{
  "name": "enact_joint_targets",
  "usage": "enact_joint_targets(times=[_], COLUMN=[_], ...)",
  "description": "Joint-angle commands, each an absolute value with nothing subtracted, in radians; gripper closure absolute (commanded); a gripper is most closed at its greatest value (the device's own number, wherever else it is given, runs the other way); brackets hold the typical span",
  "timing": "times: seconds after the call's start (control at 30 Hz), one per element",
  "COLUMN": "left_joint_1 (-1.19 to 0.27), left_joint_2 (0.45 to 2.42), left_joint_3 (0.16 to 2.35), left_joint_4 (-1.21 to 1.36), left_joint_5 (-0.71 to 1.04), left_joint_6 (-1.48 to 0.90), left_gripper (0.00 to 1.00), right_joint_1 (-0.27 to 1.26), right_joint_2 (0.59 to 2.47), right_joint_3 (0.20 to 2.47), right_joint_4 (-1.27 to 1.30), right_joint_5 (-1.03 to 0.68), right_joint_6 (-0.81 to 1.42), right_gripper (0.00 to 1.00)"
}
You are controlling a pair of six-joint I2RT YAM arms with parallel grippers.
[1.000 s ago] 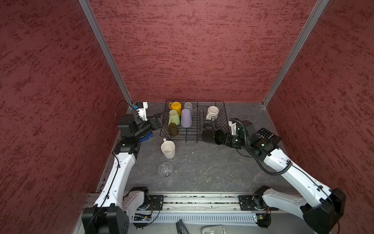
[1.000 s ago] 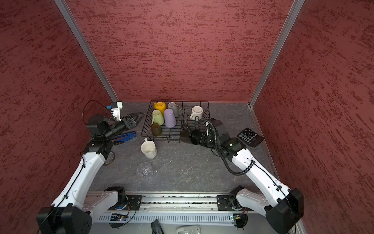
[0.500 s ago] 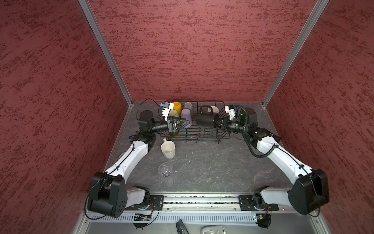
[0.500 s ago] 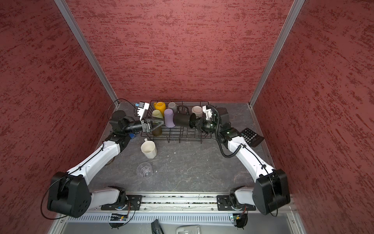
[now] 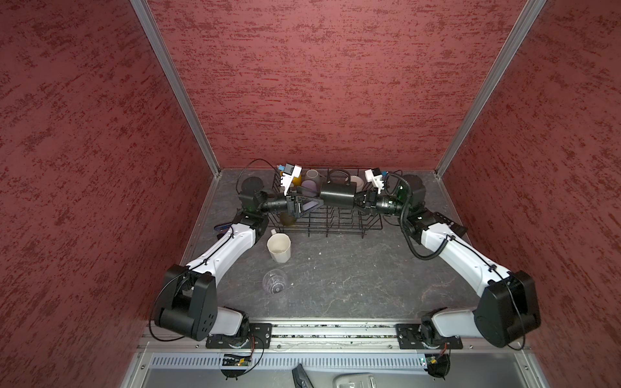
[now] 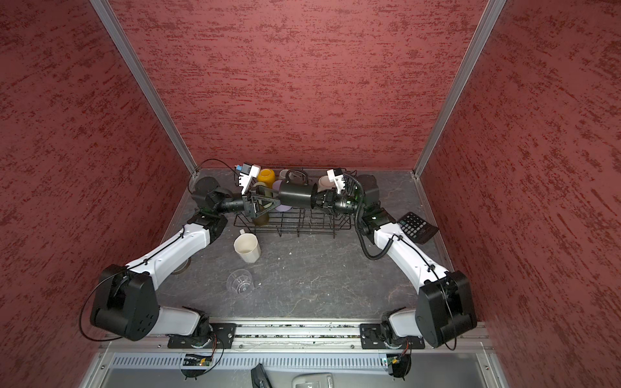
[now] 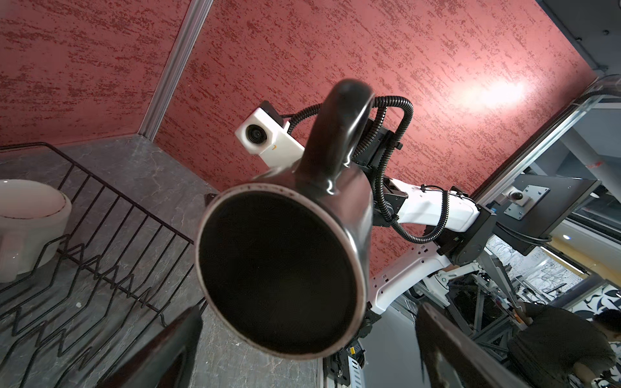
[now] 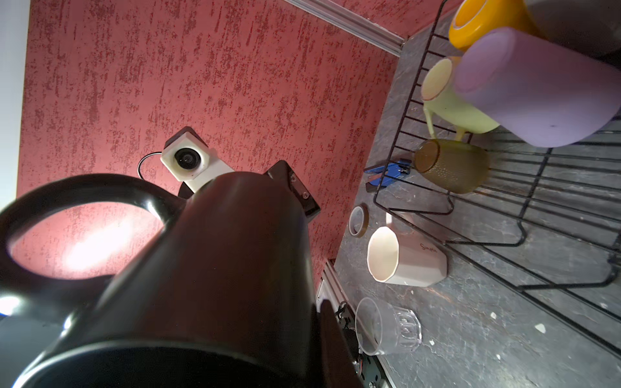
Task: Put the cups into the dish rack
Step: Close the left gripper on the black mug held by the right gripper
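Grey tabletop (image 8: pixel 470 322), white mug (image 8: pixel 408 260), cursive lettering.

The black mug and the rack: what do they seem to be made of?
The black mug looks like glazed ceramic: glossy, with bright highlights on its handle. The rack looks like thin bent metal wire, coated black, hardly shiny; the metal is a guess.
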State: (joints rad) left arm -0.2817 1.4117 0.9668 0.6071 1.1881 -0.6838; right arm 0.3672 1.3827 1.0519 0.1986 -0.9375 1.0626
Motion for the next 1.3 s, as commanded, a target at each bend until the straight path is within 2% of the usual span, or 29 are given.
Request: enact_joint_targets(times=[0.0, 0.5, 0.87, 1.03, 1.13, 1.17, 1.2, 1.27], left_joint_1=[-0.299, -0.314, -0.345, -0.348, -0.349, -0.349, -0.348, -0.348], left_joint_2=[1.428, 1.454, 1.477, 1.480, 1.479, 1.478, 1.477, 1.473], left_joint_3=[0.997, 1.018, 1.035, 1.053, 1.062, 1.066, 1.068, 1.070], left_joint_4=[0.668, 0.681, 0.710, 0.712, 0.713, 0.710, 0.707, 0.696], left_joint_5=[1.210, 1.184, 1.213, 1.213, 1.211, 1.209, 1.207, 1.192], left_joint_6=[-0.690, -0.686, -0.709, -0.724, -0.730, -0.730, -0.731, -0.729], left_gripper=[0.01, 0.01, 0.12, 0.24, 0.35, 0.40, 0.48, 0.74], right_joint_1=[0.386, 0.443, 0.460, 0.460, 0.460, 0.459, 0.457, 0.450], right_joint_2=[1.383, 1.429, 1.482, 1.486, 1.486, 1.485, 1.483, 1.478], right_joint_3=[1.056, 1.055, 1.044, 1.039, 1.039, 1.039, 1.039, 1.039], right_joint_4=[0.358, 0.431, 0.526, 0.535, 0.529, 0.526, 0.521, 0.503], right_joint_5=[-0.978, -0.974, -0.979, -0.975, -0.968, -0.965, -0.961, -0.949], right_joint_6=[1.111, 1.158, 1.214, 1.222, 1.220, 1.217, 1.213, 1.203], right_gripper=[1.00, 1.00, 1.00, 1.00, 1.00, 0.97, 0.92, 0.83])
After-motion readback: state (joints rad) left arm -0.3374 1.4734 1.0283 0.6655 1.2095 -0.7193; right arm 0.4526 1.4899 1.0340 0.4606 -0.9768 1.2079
